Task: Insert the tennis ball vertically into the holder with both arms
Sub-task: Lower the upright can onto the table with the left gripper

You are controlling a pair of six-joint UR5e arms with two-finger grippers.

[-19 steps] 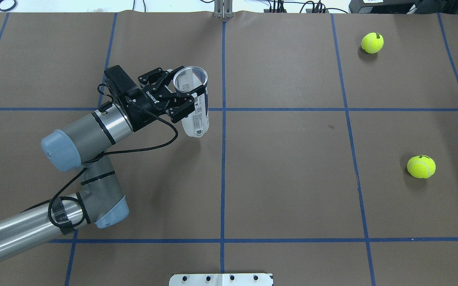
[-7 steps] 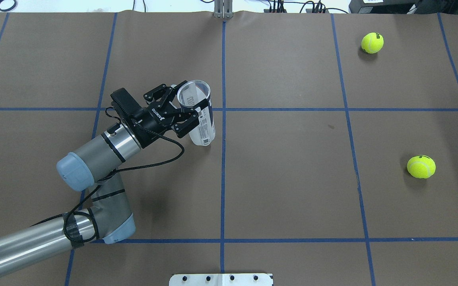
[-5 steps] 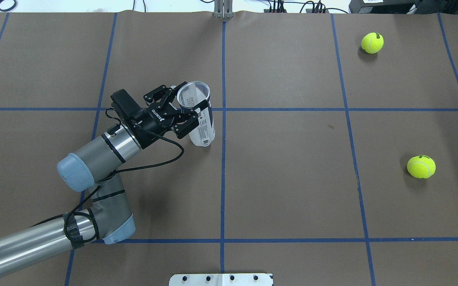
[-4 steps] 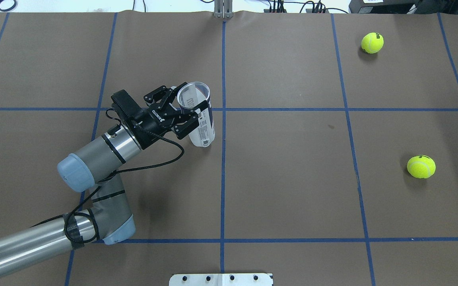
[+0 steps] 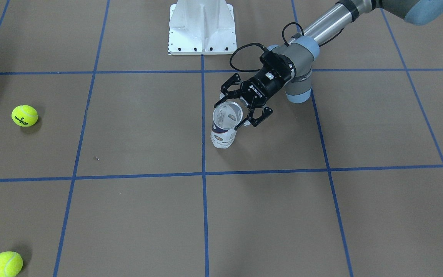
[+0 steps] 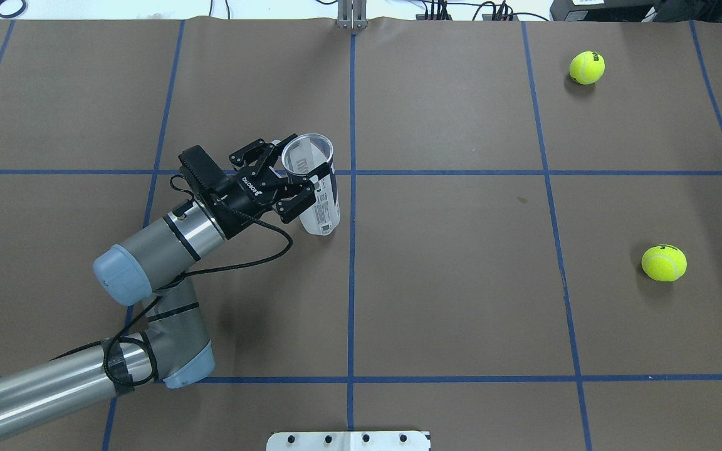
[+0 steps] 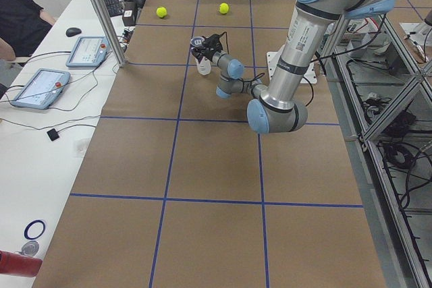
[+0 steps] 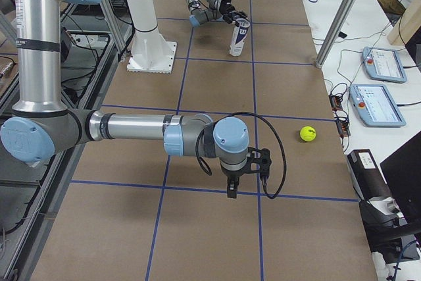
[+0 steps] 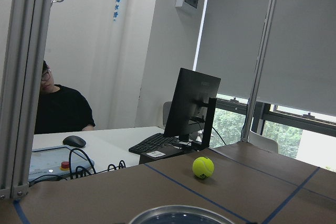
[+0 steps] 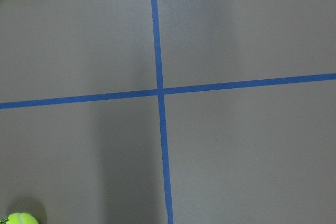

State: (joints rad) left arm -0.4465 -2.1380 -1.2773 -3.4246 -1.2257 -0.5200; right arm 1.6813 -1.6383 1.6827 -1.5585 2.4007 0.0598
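Left pincer (image 6: 295, 177) is clamping the upright tennis-ball can (image 6: 324, 210) just under its rim; can's base appearing to sit on the desk (image 6: 461, 282). Right pincer (image 8: 245, 174), well apart: wide open and empty. Risk: squeeze ovalising the mouth, a tennis ball (image 6: 664, 262) jamming or tipping the can.

I look down on a table (image 6: 461, 282) covered in brown paper and marked with a blue tape grid (image 6: 351, 282). The left wrist view shows me a white wall (image 9: 147, 51) and grey blinds (image 9: 231, 35) above daylit windows (image 9: 294, 129). A monitor (image 9: 191, 100), keyboard (image 9: 152, 144) and mouse (image 9: 74, 141) sit on a white desk (image 9: 113, 149), with a person (image 9: 60, 111) seated behind.
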